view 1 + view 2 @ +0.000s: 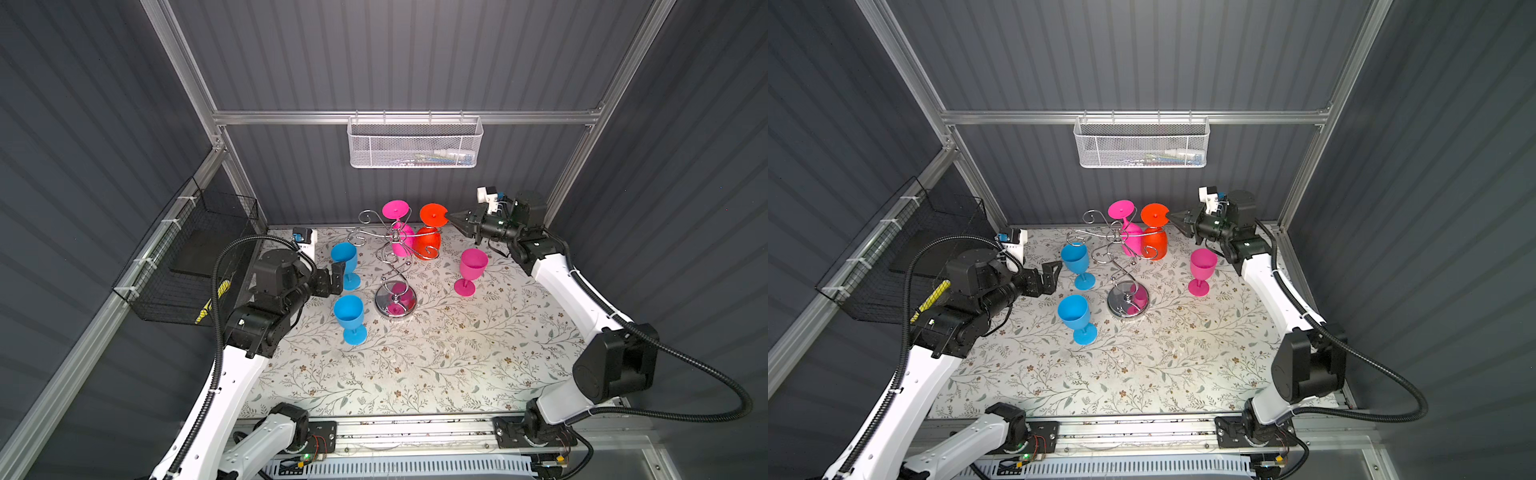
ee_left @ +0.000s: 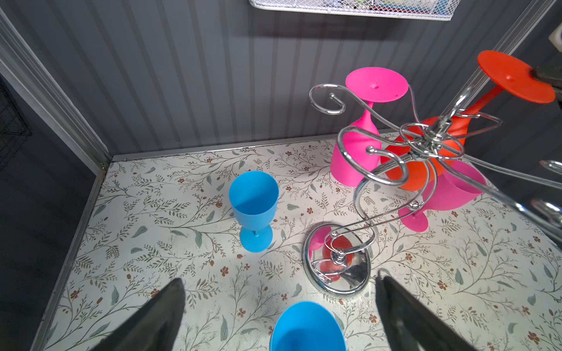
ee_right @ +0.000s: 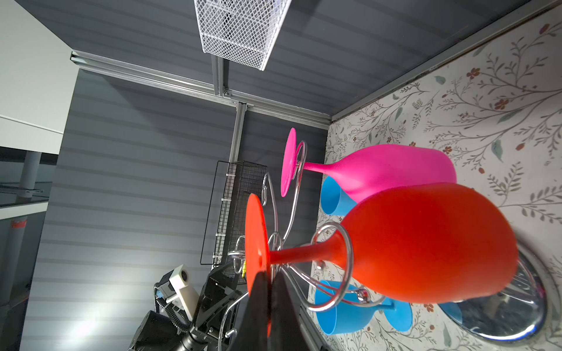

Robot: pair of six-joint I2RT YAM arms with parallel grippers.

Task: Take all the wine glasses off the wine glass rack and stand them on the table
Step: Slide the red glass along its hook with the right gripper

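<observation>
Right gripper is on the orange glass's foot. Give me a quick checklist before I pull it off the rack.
1. Right gripper shut on the foot of the orange glass: ok.
2. Orange glass stem hanging in a scroll arm of the wine glass rack: ok, not yet freed.
3. Hanging pink glass close beside the orange bowl; whether they touch: cannot tell.
4. Left gripper open, holding nothing, clear of the rack: ok.
5. Bare table to set the glass down: ok.
</observation>
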